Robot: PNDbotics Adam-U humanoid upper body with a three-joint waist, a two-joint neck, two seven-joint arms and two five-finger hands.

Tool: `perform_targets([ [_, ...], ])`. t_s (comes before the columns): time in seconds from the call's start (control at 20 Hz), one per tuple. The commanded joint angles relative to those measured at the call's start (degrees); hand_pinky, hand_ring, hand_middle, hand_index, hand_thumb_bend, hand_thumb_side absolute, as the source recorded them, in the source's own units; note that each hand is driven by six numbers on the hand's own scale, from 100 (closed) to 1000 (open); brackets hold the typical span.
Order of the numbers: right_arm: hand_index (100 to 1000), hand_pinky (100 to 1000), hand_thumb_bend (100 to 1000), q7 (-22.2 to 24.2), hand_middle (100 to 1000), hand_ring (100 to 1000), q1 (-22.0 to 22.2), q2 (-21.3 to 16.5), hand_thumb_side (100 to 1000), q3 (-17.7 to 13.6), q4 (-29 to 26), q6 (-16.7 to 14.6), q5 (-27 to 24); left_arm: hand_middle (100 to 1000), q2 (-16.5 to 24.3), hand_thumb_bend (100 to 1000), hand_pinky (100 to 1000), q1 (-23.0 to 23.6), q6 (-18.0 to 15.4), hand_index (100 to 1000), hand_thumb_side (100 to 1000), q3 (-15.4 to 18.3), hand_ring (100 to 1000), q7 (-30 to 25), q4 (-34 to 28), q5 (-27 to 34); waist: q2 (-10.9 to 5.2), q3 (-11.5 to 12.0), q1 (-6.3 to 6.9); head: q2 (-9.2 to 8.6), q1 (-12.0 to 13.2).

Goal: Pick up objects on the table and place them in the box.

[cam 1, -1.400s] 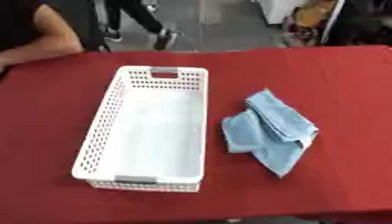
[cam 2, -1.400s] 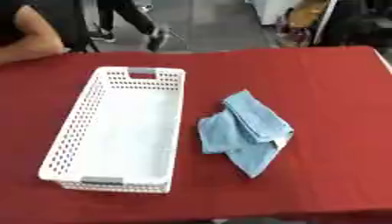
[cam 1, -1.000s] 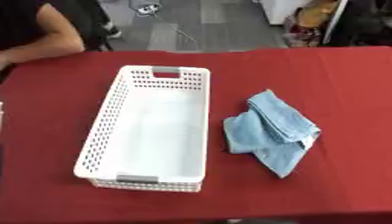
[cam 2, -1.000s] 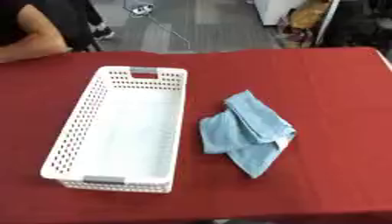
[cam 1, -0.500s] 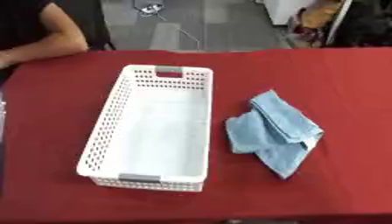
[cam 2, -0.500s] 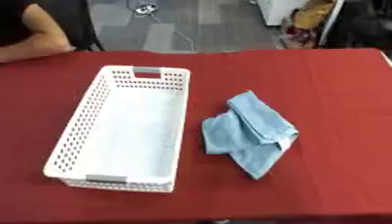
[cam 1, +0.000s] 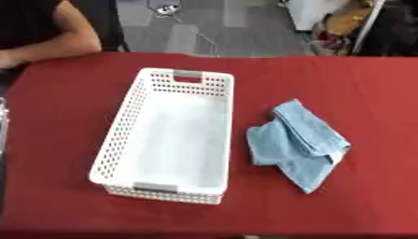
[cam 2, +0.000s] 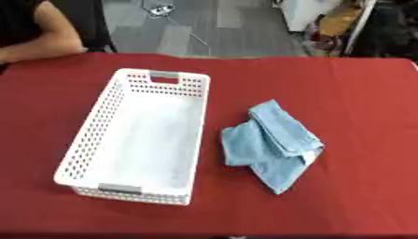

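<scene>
A red-covered table (cam 1: 65, 93) carries a long white perforated box (cam 1: 130, 133) left of centre, a crumpled light-blue cloth (cam 1: 298, 142) lies on the table just beside its right wall, and neither robot hand shows in either view.

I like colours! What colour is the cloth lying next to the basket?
Light blue cloth, clearest in the left eye view.

The red table top (cam 1: 73, 93) lies open around the crumpled light-blue cloth (cam 1: 297, 142), with bare surface on its right, far and near sides. On its left, close by but apart, stands the long white perforated plastic basket (cam 1: 122, 134), its walls upright and its inside free from above.
</scene>
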Motion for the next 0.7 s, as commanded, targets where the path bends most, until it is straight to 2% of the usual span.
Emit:
perform_targets([
  [0.05,965,780,100,2.6,851,874,-3.0,-2.4,831,1.4,4.4,-1.3,-0.4,472,1.7,177,298,-0.5,-0.3,657,698,-0.1,305,-0.4,-1.0,0.3,-0.58,0.2,-0.01,-0.05,-3.4],
  [0.15,967,780,100,4.4,852,878,-4.7,-1.8,827,2.6,7.7,-1.8,0.2,474,1.7,178,299,-0.6,-0.3,659,699,-0.2,305,-0.6,-1.0,0.5,-0.57,0.4,-0.04,-0.05,-7.1],
  [0.3,969,779,100,6.6,853,883,-6.5,-0.4,814,3.4,12.0,-2.3,1.0,474,1.7,176,298,-0.7,-0.3,660,699,-0.3,305,-0.9,-1.0,0.8,-0.53,0.5,-0.04,-0.05,-10.4],
  [0.4,969,778,100,7.7,853,884,-7.4,0.4,809,3.8,14.3,-2.6,1.6,474,1.7,175,298,-0.7,-0.3,660,701,-0.3,305,-0.9,-1.0,0.9,-0.5,0.6,-0.01,-0.05,-11.1],
  [0.5,968,767,100,8.7,851,884,-8.2,1.0,792,4.2,16.2,-2.8,2.3,474,1.6,174,298,-0.8,-0.3,660,701,-0.4,305,-1.1,-1.0,1.1,-0.47,0.7,0.04,-0.05,-11.0],
  [0.55,967,758,100,9.2,851,883,-8.6,1.2,748,4.5,17.1,-3.0,2.8,475,1.6,173,298,-0.8,-0.3,660,701,-0.5,305,-1.1,-1.0,1.1,-0.47,0.7,0.06,-0.05,-10.8],
  [0.6,967,759,100,9.8,851,883,-9.0,1.5,752,4.7,18.0,-3.2,3.4,475,1.6,174,298,-0.8,-0.4,661,701,-0.5,305,-1.2,-1.0,1.2,-0.47,0.7,0.07,-0.05,-10.6],
  [0.7,966,746,139,10.9,851,866,-9.9,2.2,718,5.2,19.6,-3.8,4.8,474,1.6,171,297,-0.8,-0.4,660,701,-0.6,305,-1.4,-1.0,1.3,-0.48,0.8,0.09,-0.05,-10.5],
])
